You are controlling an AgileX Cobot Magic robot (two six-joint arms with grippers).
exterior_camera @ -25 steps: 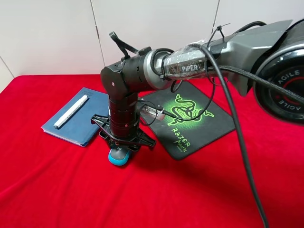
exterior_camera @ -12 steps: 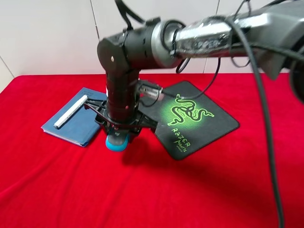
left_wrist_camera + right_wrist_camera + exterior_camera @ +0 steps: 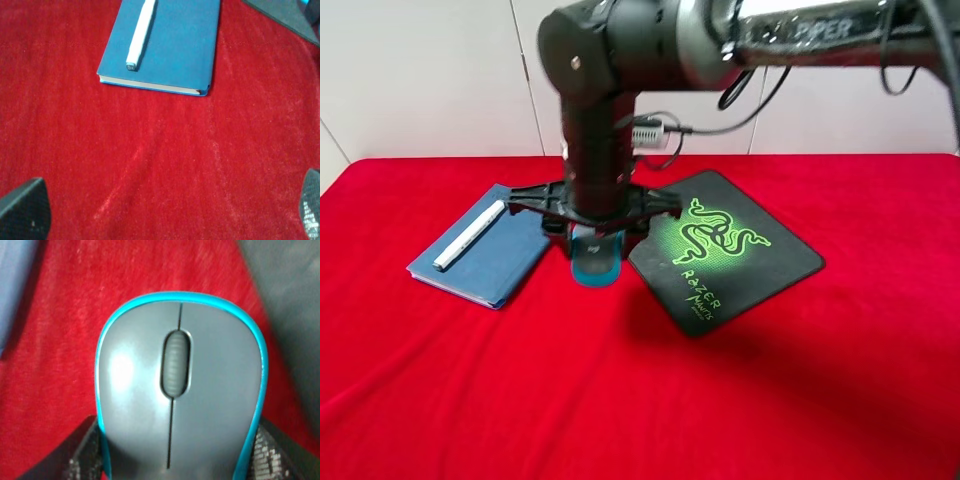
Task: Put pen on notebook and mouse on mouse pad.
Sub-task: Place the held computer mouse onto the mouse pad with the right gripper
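1. The pen [image 3: 470, 234] lies flat along the blue notebook [image 3: 510, 262], so that half of the job looks done; the wrist view over the notebook shows the same, with the pen resting on the cover

2. The step in hand is the mouse: the right gripper [image 3: 597, 240] has its fingers closed on the sides of the mouse [image 3: 596, 258], which appears lifted off the red cloth [image 3: 640, 400], between the notebook and the mouse pad [image 3: 725, 255]

3. In the right wrist view the mouse [image 3: 180, 390] fills the picture, grey top and scroll wheel up, clamped at its rear between the two fingers

4. The left gripper [image 3: 165, 220] hangs over bare cloth near the notebook, fingers spread wide and holding nothing

5. Next, I judge, the right arm must carry the mouse sideways over the mat, lower it flat onto the black surface, then let go
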